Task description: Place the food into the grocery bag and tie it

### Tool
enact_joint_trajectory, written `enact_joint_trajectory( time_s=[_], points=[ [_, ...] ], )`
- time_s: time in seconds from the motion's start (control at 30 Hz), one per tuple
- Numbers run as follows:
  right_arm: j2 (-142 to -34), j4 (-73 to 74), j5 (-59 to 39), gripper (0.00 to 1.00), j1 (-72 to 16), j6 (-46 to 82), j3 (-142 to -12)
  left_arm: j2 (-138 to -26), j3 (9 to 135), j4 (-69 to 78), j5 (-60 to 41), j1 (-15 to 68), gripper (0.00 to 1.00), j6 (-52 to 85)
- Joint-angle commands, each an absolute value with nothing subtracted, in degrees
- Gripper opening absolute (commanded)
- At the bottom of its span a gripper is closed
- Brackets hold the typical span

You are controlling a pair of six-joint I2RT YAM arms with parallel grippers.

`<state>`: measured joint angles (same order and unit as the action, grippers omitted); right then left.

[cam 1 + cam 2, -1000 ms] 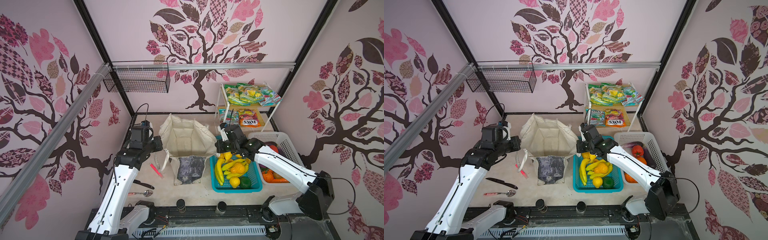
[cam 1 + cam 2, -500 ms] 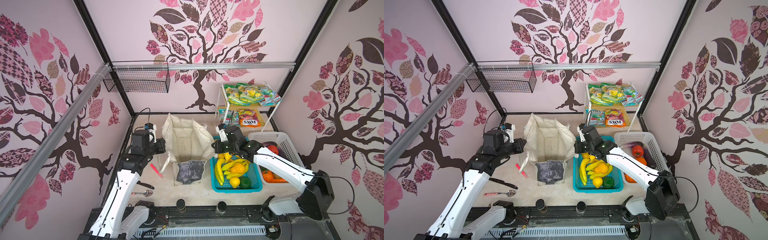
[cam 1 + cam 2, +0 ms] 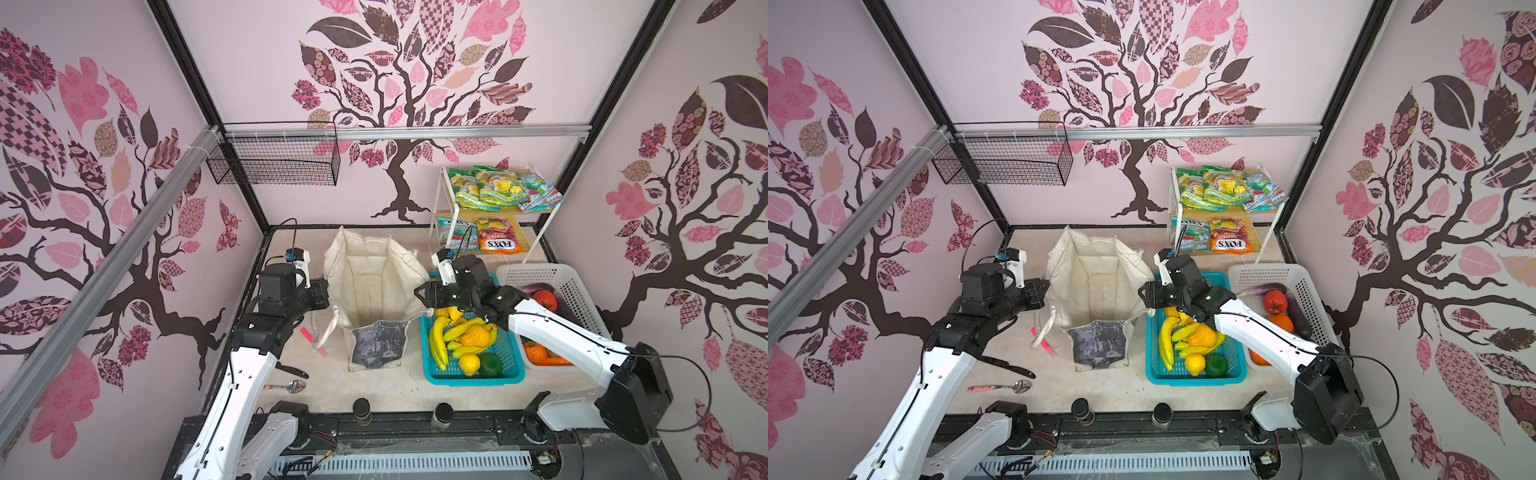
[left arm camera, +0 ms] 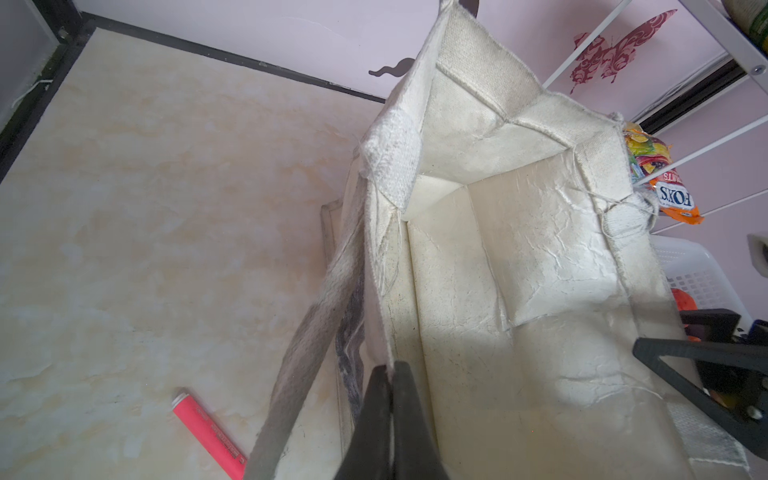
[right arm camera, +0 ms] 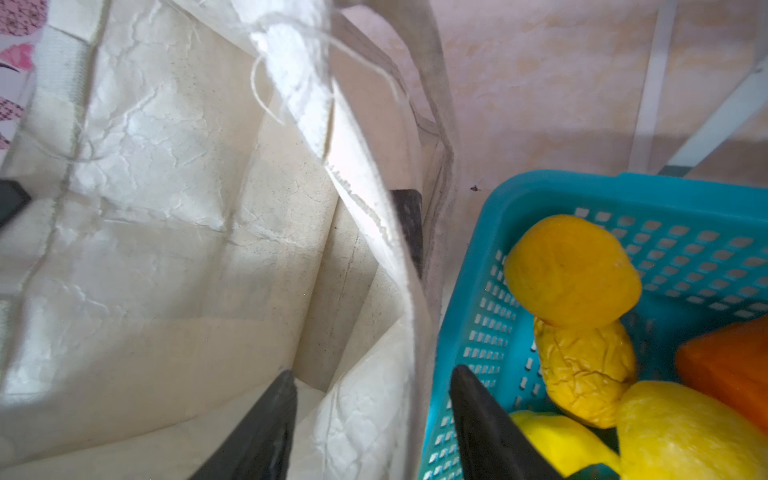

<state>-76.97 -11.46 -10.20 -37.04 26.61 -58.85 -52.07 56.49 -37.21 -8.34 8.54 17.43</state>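
The cream grocery bag [image 3: 376, 282] [image 3: 1096, 286] stands open and upright mid-table, and nothing lies inside it [image 4: 519, 249]. My left gripper [image 3: 322, 293] [image 4: 390, 368] is shut on the bag's left rim. My right gripper [image 3: 419, 293] [image 5: 372, 378] is open and straddles the bag's right wall [image 5: 374, 266], one finger inside the bag and one over the teal basket. The food is apart from the bag: bananas [image 3: 436, 345], a lemon [image 3: 469, 363] and other fruit in the teal basket, a tomato [image 3: 544, 300] in the white basket, and snack packets [image 3: 498, 189] on the shelf.
The teal basket [image 3: 469, 380] touches the bag's right side, with the white basket [image 3: 582, 299] beyond it. A pink marker [image 3: 311, 338], a knife [image 3: 291, 370] and a spoon [image 3: 286, 386] lie left of the bag. Two dark jars [image 3: 361, 411] stand at the front edge. A wire basket [image 3: 274, 160] hangs on the wall.
My right gripper has opened and let go of the bag's right rim. My left gripper has shifted slightly right, still shut on the left rim.
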Motion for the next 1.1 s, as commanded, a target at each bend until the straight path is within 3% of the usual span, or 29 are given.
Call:
enact_joint_trajectory(
  time_s=[0.0,0.43,0.57,0.77,1.07],
  points=[
    [-71.29,-10.60,-6.67,0.99,-37.00,27.74,-58.69,-50.61,54.84,-36.62,-6.07,8.27,0.00,16.26],
    [-56.34,-20.03,1.21,1.00,-36.69,20.96,-56.83,-49.02,55.01,-38.81,0.15,8.31,0.00,16.52],
    [-52.76,-22.50,-1.20,0.99,-34.18,20.55,-54.23,-49.56,55.08,-39.29,0.64,8.32,0.00,16.04],
    [-52.19,-26.51,-2.16,1.00,-28.47,21.04,-51.26,-49.50,55.12,-39.40,0.30,8.26,0.00,15.35],
    [-53.83,-39.43,5.00,1.00,-28.22,26.90,-48.22,-48.99,54.67,-38.85,-0.88,8.26,0.00,15.12]
  ],
)
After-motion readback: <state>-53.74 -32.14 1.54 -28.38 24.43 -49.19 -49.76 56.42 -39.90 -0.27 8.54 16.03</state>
